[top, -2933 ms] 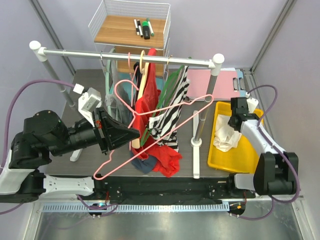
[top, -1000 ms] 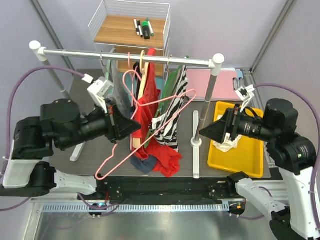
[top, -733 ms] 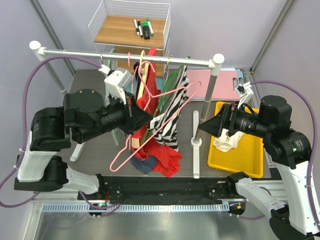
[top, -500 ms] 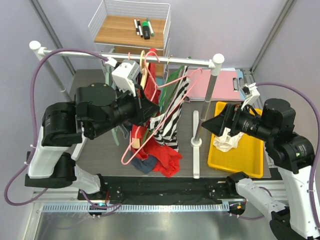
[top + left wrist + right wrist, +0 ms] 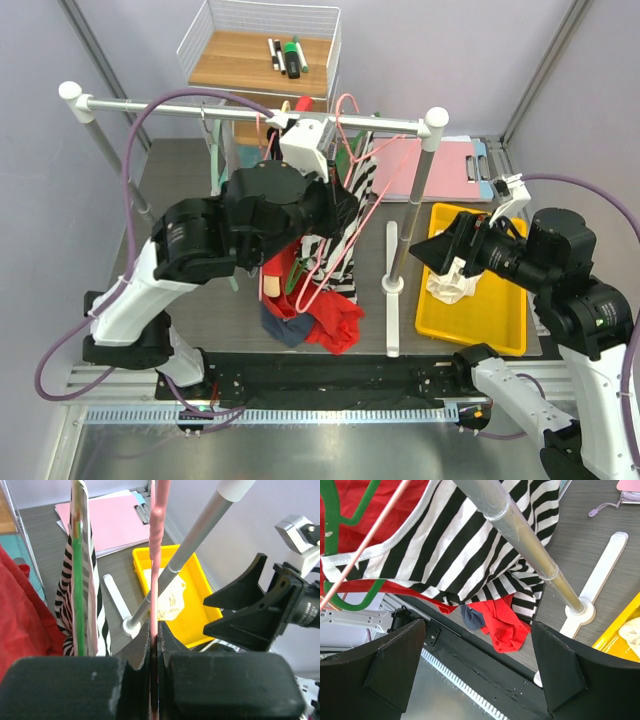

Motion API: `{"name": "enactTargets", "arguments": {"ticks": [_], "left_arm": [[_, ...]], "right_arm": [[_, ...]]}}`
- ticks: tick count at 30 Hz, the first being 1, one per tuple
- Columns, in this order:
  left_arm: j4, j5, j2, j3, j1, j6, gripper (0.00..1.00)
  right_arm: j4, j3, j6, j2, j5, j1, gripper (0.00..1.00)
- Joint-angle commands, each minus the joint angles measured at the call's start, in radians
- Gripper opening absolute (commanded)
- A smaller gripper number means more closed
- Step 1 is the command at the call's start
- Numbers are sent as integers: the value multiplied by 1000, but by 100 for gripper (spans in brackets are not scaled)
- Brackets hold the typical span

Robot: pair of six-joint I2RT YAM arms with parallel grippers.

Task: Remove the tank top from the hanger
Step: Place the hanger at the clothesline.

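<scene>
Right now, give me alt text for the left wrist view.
The left hand is shut on a thin pink wire hanger running up the centre. A black-and-white striped tank top on a green hanger hangs left; a yellow plastic tray lies behind.

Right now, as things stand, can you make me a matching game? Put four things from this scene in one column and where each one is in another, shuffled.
Things:
1. pink hanger
2. white cloth
3. striped tank top
4. markers

Places:
A. on the wooden shelf
B. in the yellow tray
C. pinched in the left gripper
D. hung on a green hanger

Pairs: 1-C, 2-B, 3-D, 4-A
</scene>
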Motion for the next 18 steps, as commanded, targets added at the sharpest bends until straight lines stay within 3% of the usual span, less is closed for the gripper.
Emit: {"name": "enactTargets", "arguments": {"ticks": [1, 9, 18], "left_arm": [[100, -71, 53, 37, -9, 25, 0], [158, -111, 133, 50, -24, 47, 0], [184, -154, 189, 82, -26, 88, 0]], "right_arm": [[37, 27, 36, -27, 21, 5, 92], [23, 152, 59, -39, 42, 5, 92], [-2, 126, 35, -68, 113, 4, 93]]}}
